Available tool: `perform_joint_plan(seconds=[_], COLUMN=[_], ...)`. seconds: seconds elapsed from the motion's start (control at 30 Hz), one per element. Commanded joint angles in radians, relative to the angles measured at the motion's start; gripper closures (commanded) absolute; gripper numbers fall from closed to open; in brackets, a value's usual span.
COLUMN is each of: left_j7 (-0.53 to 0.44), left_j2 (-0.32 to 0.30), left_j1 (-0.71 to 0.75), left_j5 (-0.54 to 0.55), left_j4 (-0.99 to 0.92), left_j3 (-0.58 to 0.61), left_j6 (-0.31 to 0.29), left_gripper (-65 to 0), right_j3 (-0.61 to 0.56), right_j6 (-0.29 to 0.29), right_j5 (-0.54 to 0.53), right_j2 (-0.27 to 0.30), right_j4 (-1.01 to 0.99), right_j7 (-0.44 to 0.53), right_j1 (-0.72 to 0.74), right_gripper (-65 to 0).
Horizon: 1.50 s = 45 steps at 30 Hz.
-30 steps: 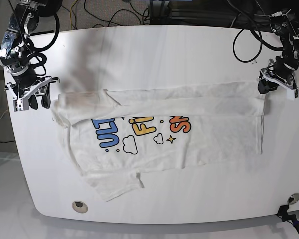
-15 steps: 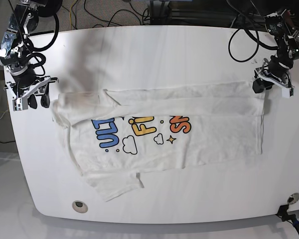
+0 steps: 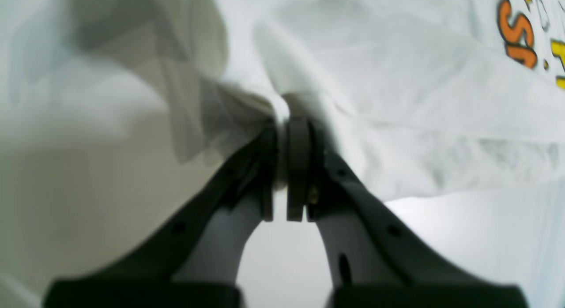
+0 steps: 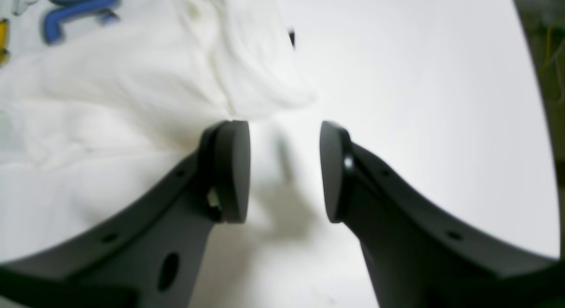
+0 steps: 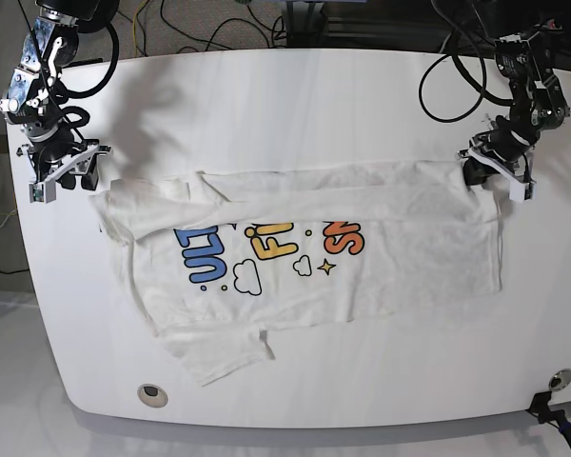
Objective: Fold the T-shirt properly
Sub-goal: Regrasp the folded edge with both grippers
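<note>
Base view: a white T-shirt (image 5: 305,257) lies spread print-side up on a white table (image 5: 295,105), its blue, yellow and orange lettering, turned sideways, and small clouds facing the camera. The left gripper (image 5: 478,172) (at the right of this view) sits at the shirt's far right corner, clenched on the fabric there; the left wrist view shows its dark fingertips (image 3: 298,136) pressed nearly together with a gathered pinch of white cloth (image 3: 265,105) between them, and the orange lettering (image 3: 518,34) up and to the right of the grip. The right gripper (image 5: 71,176) stands at the opposite end, just beside the bunched sleeve (image 5: 138,195). In the right wrist view its pads (image 4: 231,167) are held apart with nothing between them: the left pad meets the edge of the rumpled shirt (image 4: 132,92), the other hangs over bare table, and blue letters (image 4: 75,8) show beyond, at upper left. Cables (image 5: 457,76) trail behind both arms.
</note>
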State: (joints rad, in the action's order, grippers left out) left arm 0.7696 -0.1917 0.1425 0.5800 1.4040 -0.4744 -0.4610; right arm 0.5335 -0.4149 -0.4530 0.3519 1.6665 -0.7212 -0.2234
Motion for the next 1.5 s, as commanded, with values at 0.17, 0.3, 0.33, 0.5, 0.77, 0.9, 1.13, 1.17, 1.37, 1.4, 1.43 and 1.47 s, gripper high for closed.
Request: perform_joint_plan(seconds=[0.17, 0.3, 0.33, 0.5, 0.77, 0.9, 1.13, 1.17, 1.37, 1.4, 1.43, 1.47], left_j7=[-0.013, -0.008, -0.009, -0.007, -0.002, -0.002, -0.012, -0.01, -0.011, -0.013, -0.012, -0.01], left_j2=[-0.011, -0.012, -0.011, -0.014, -0.014, -0.013, -0.01, -0.009, -0.01, -0.011, -0.011, -0.011], left_j1=[-0.011, -0.011, -0.011, -0.013, -0.011, -0.012, -0.013, -0.012, -0.011, -0.011, -0.012, -0.01], left_j5=[0.003, 0.005, 0.002, 0.005, 0.003, 0.003, -0.006, -0.006, -0.006, -0.005, -0.005, -0.006], left_j4=[0.007, 0.007, 0.008, 0.008, 0.006, 0.003, 0.009, 0.008, 0.008, 0.009, 0.011, 0.008], left_j3=[-0.009, -0.012, -0.009, -0.012, -0.01, -0.011, -0.009, -0.01, -0.008, -0.011, -0.009, -0.01], left_j6=[-0.002, -0.001, -0.004, -0.004, -0.003, -0.001, 0.002, 0.001, 0.005, 0.003, 0.004, 0.003], left_gripper=[0.0, 0.0, 0.0, 0.0, 0.0, 0.0, 0.0, 0.0, 0.0, 0.0, 0.0, 0.0], right_j3=[-0.035, -0.042, -0.041, -0.034, -0.034, -0.042, -0.039, -0.044, -0.087, -0.096, -0.107, -0.12], right_j6=[0.012, 0.011, 0.014, 0.013, 0.011, 0.012, -0.003, -0.002, -0.004, -0.005, -0.003, -0.002], right_j5=[0.048, 0.063, 0.07, 0.082, 0.083, 0.084, 0.082, 0.08, 0.086, 0.088, 0.085, 0.091], right_j2=[0.016, 0.016, 0.018, 0.014, 0.017, 0.018, 0.022, 0.02, 0.022, 0.021, 0.022, 0.021], right_j4=[-0.007, -0.014, -0.013, -0.005, -0.093, -0.13, -0.224, -0.245, -0.311, -0.31, -0.312, -0.307], right_j7=[0.038, 0.069, 0.077, 0.113, 0.138, 0.147, 0.142, 0.141, 0.127, 0.12, 0.117, 0.115], right_j1=[0.034, 0.037, 0.032, 0.028, 0.052, 0.067, 0.104, 0.107, 0.116, 0.113, 0.112, 0.108], right_gripper=[-25.3, -25.3, -25.4, -25.4, -25.4, -25.3, -25.8, -25.8, -26.2, -26.2, -26.3, -26.4])
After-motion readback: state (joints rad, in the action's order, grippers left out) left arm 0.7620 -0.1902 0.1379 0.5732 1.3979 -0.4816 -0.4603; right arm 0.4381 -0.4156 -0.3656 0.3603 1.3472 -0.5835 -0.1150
